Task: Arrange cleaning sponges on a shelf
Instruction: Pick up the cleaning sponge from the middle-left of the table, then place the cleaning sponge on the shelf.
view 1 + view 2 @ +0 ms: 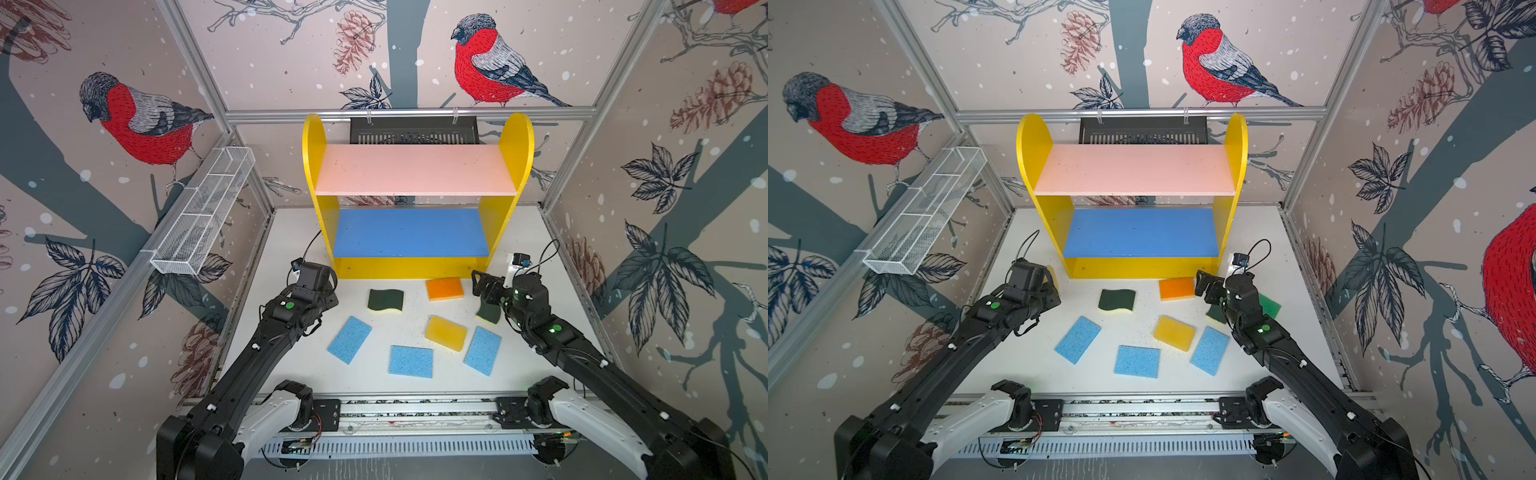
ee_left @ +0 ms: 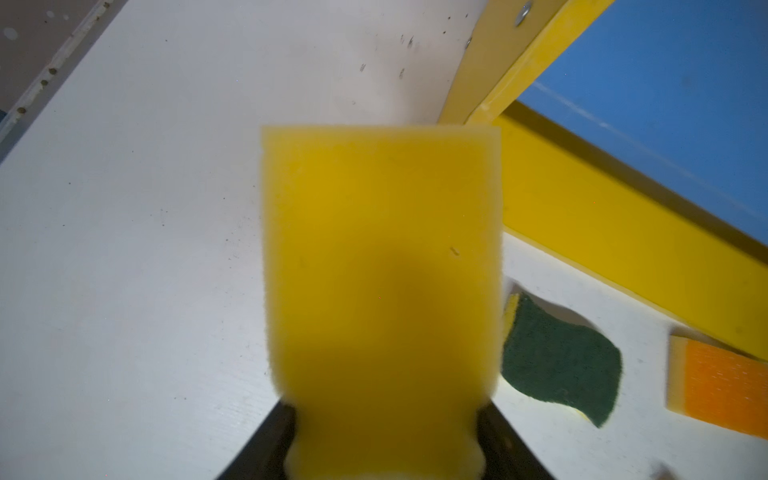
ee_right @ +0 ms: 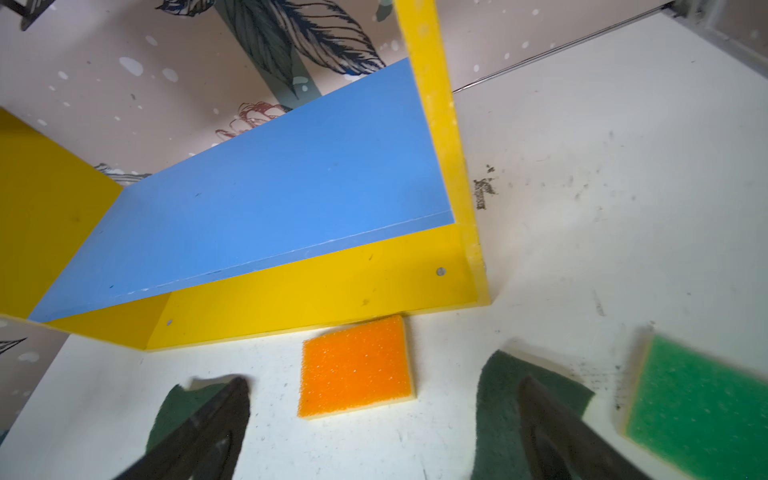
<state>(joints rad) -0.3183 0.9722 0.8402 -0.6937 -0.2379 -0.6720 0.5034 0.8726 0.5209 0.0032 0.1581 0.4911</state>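
Left wrist view: yellow sponge (image 2: 380, 270) in left pincer (image 2: 386, 419), near shelf (image 2: 602, 232).

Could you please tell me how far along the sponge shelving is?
Nothing is done yet: the shelf is bare. In hand: the left gripper is shut on a yellow sponge; the right gripper is open near a dark-green sponge. Left on the table: three blue sponges, another yellow one, the orange one, the bright-green one and both dark-green ones.
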